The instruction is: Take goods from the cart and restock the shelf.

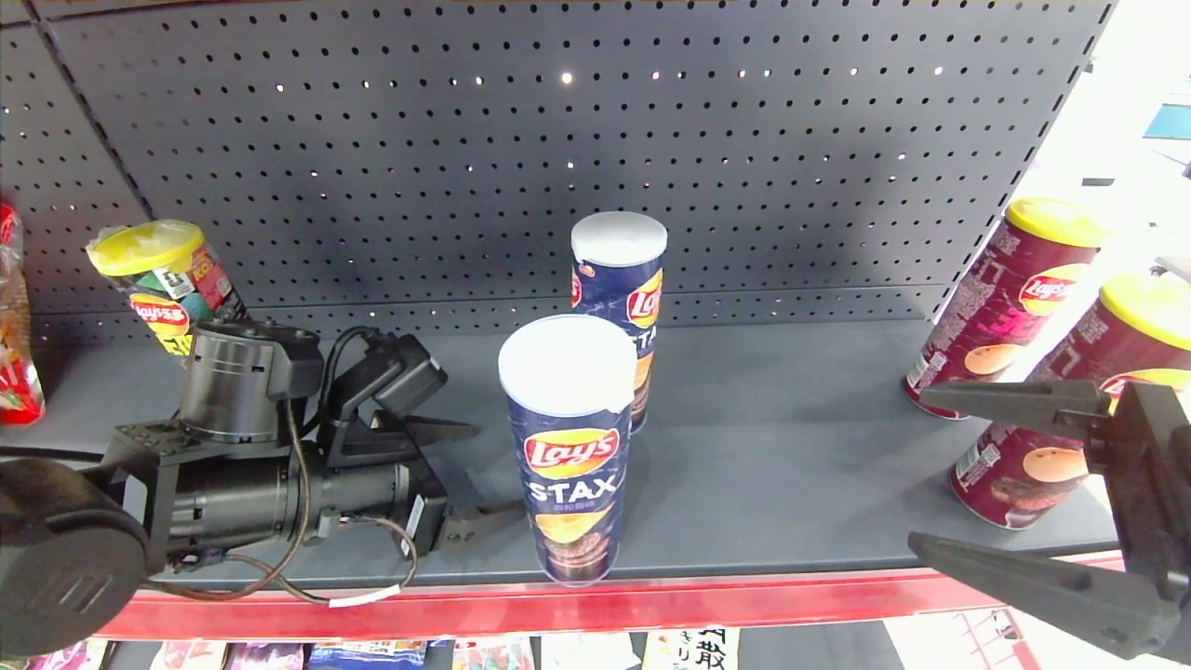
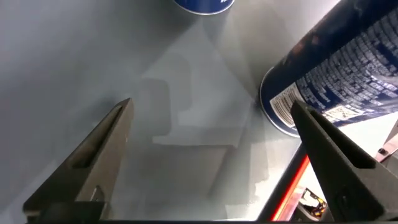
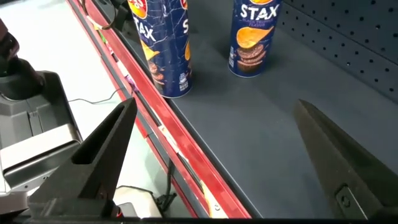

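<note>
We find the task's goods on the grey metal shelf [image 1: 791, 465]. A tall dark blue crisp can with a white lid [image 1: 569, 456] stands upright at the near edge, just behind the red front rail [image 1: 651, 600]. A second dark blue can with a white lid [image 1: 617, 307] stands upright just behind it, slightly to the right.

Each label carries a round red-and-yellow logo, white block lettering and a picture of stacked crisps.

The left gripper [image 1: 488, 470] lies low over the shelf, just left of the near can. Its fingers are apart and hold nothing. We cannot tell whether the near fingertip touches the can.

The right gripper [image 1: 916, 470] hangs at the right end of the shelf with its fingers wide apart, well clear of the blue cans.

Behind it, two maroon cans with yellow lids [image 1: 1010, 298] [image 1: 1070, 437] stand side by side. Far left, a yellow-lidded can with a many-coloured label [image 1: 167, 279] stands by the grey perforated back panel [image 1: 465, 140], with a red packet [image 1: 14, 372] further left. Colourful packets lie below the rail.
</note>
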{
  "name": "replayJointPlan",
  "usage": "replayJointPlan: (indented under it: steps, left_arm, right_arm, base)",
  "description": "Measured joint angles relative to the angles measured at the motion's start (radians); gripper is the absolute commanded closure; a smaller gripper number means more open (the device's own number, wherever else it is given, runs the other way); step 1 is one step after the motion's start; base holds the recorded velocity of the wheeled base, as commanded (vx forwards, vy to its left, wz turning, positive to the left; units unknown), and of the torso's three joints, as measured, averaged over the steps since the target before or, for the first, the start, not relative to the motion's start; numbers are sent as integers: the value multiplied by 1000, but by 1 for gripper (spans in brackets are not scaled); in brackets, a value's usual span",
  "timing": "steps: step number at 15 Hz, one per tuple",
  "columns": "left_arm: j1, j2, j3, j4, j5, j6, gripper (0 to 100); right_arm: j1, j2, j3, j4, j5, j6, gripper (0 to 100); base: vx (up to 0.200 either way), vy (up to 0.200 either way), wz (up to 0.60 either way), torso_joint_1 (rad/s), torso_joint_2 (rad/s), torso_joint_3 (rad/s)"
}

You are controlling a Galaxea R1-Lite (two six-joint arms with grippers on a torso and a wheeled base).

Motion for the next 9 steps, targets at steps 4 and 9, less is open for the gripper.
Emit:
replayJointPlan:
  steps: [4,9]
  left_arm:
    - [-1,16,-14,0,0,0,0]
    - [1,-5,43,0,-5,-2,0]
  right_arm:
    - [-2,0,-2,0,-1,0,0]
    - [-3,2,-6,0,-1,0,0]
  base:
    - [0,0,0,0,0,0]
    - [0,0,0,0,0,0]
